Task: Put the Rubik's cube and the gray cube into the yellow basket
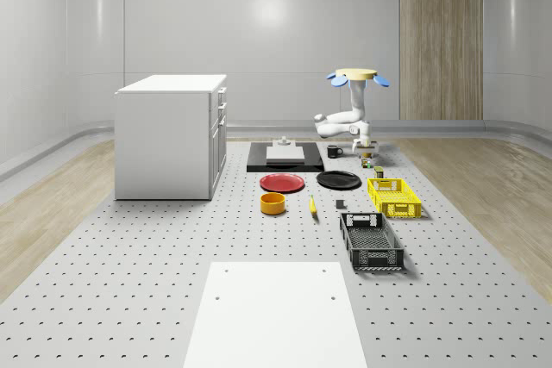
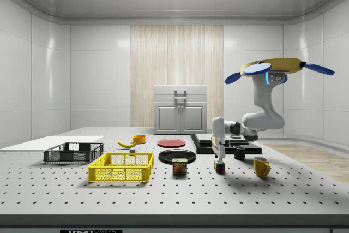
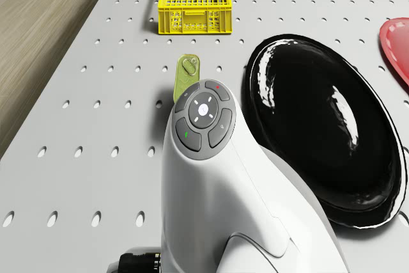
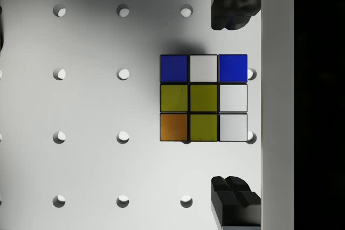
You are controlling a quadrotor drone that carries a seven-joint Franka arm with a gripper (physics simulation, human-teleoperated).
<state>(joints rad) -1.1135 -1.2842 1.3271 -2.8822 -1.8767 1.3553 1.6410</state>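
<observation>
Hovering above the desk (image 1: 129, 299), my fingers (image 4: 233, 6) spread wide, empty, the Rubik's cube (image 4: 204, 98) between them, seemingly rigid, light: grip opposite flat sides.

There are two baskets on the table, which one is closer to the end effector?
The yellow basket, sitting nearer the end effector above the Rubik's cube; the black basket lies beyond it, farther from the drone.
</observation>
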